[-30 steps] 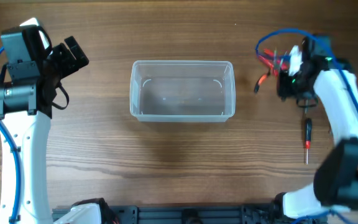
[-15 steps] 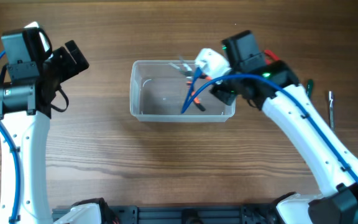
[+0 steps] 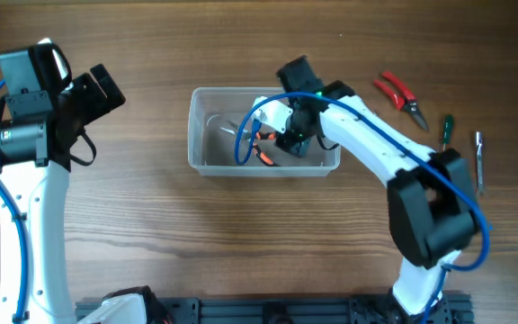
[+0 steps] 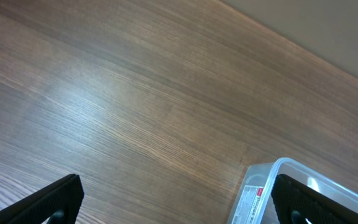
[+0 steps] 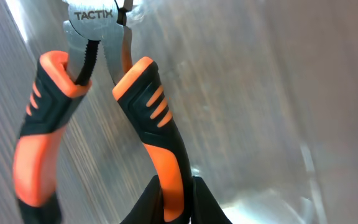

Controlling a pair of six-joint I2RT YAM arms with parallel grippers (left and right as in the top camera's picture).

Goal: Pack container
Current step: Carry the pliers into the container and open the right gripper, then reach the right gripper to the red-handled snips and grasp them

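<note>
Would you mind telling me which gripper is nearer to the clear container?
The right. The right gripper is inside the container, holding the orange-handled pliers; the left gripper sits apart, off its left end.

Wood-grain table (image 3: 142,243) — even light; pale wall (image 4: 316,18) beyond edge.

The pliers (image 5: 157,143) are orange and black (steel-grey head), container (image 3: 192,135) clear, table (image 3: 241,243) brown woodgrain.

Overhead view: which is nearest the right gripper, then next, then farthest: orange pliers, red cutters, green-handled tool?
1. orange pliers: gripped by the right gripper, inside the container.
2. red cutters: on the table, outside the container.
3. green-handled tool: beyond the cutters.
</note>
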